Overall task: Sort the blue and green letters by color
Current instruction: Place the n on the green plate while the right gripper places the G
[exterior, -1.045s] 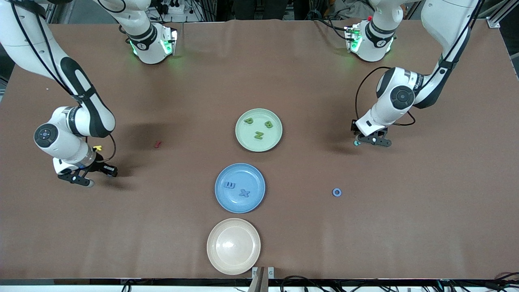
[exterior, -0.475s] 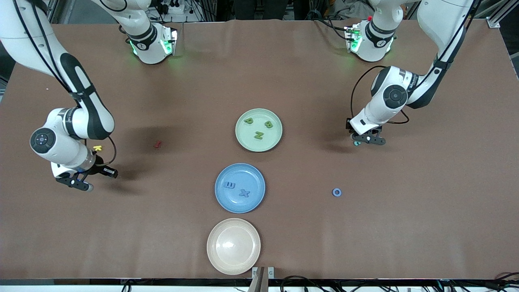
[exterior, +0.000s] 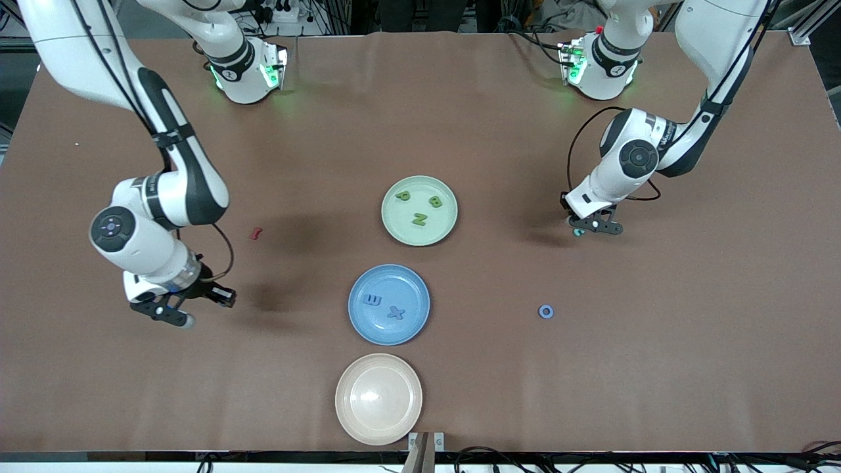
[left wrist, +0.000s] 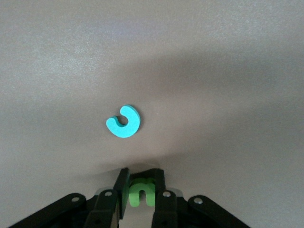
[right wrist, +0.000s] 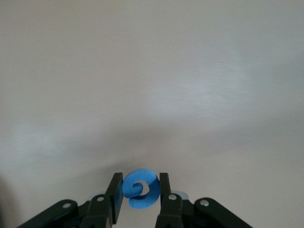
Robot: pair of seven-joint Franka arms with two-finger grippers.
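Observation:
My left gripper is shut on a small green letter n, low over the table toward the left arm's end. My right gripper is shut on a blue letter G over bare table toward the right arm's end. The green plate holds green letters P, B and N. The blue plate, nearer the camera, holds a blue E and X. A blue O lies loose on the table.
A teal curved letter lies on the table just beside the left gripper. A dark red letter lies between the right arm and the green plate. A beige plate sits near the front edge.
The left gripper has shut on the green n. The right arm has carried the blue G toward the blue plate and now covers the spot where a yellow letter lay.

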